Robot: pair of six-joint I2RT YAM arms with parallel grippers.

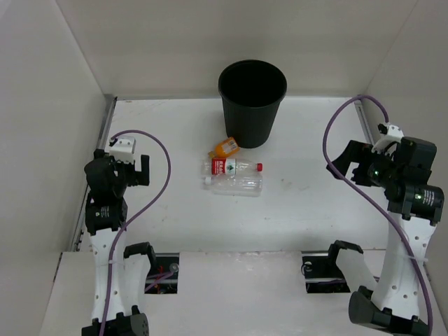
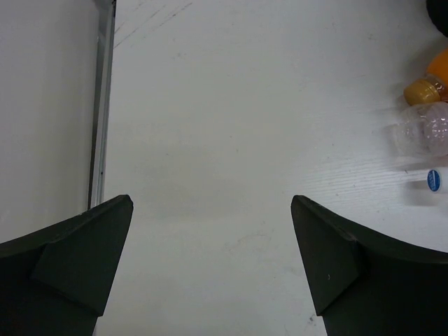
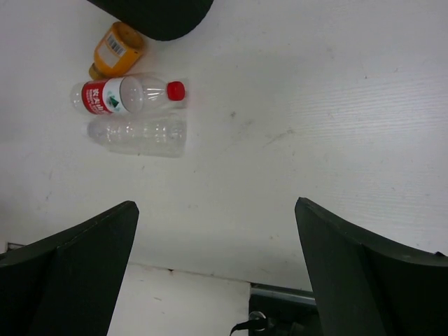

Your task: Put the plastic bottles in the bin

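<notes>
Both tools idle. Your left gripper (image 2: 210,203) has its jaws wide apart with nothing between them, only bare table (image 2: 231,140) below. Your right gripper (image 3: 217,206) is likewise spread and empty. Neither touches a bottle.

The three bottles lie on their sides in a tight cluster mid-table, just in front of the upright bin (image 1: 252,119). The orange bottle (image 3: 115,49) is nearest the bin, then the red-label bottle (image 3: 126,94), then the clear bottle (image 3: 136,134) nearest the arms. The last two seem to touch.

Judgement: the two clear ones look empty, so light, thin-walled and springy. They will likely dent under a hard squeeze and roll if nudged. I cannot tell whether the orange one is empty. Grip each across mid-body, jaws square to its length, and avoid the tapered neck. The clear bottle has the most open approach.
</notes>
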